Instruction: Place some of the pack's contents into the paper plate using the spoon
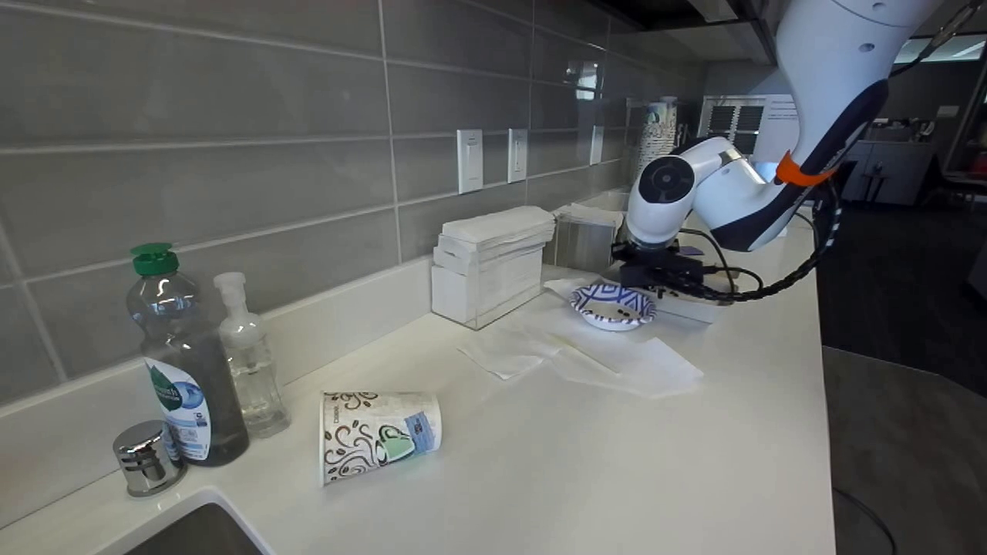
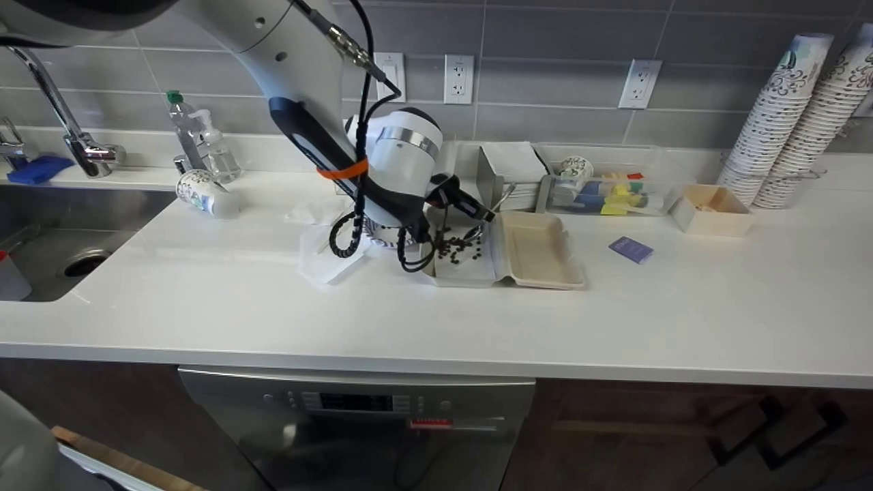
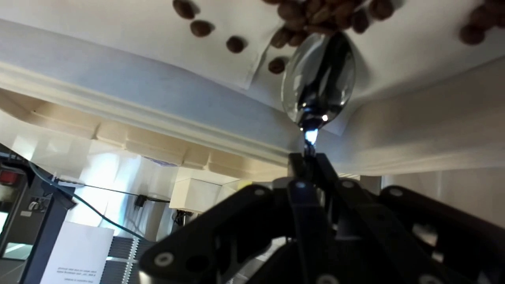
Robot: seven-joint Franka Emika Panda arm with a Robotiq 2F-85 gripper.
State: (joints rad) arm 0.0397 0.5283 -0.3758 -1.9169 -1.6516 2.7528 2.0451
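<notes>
In the wrist view my gripper is shut on the handle of the shiny metal spoon. The spoon's bowl points away from the fingers, its tip touching or just over a heap of dark brown beans; it looks empty apart from dark reflections. An open clamshell pack on the counter holds these beans on a white liner, and my gripper is above it. Beside the pack sits the paper plate, white with blue pattern and a few dark beans inside. The arm partly covers this plate in an exterior view.
The pack's lid lies folded open. Napkin stacks and a clear bin stand along the wall behind. Loose napkins lie by the plate. A patterned cup rests on its side near the sink.
</notes>
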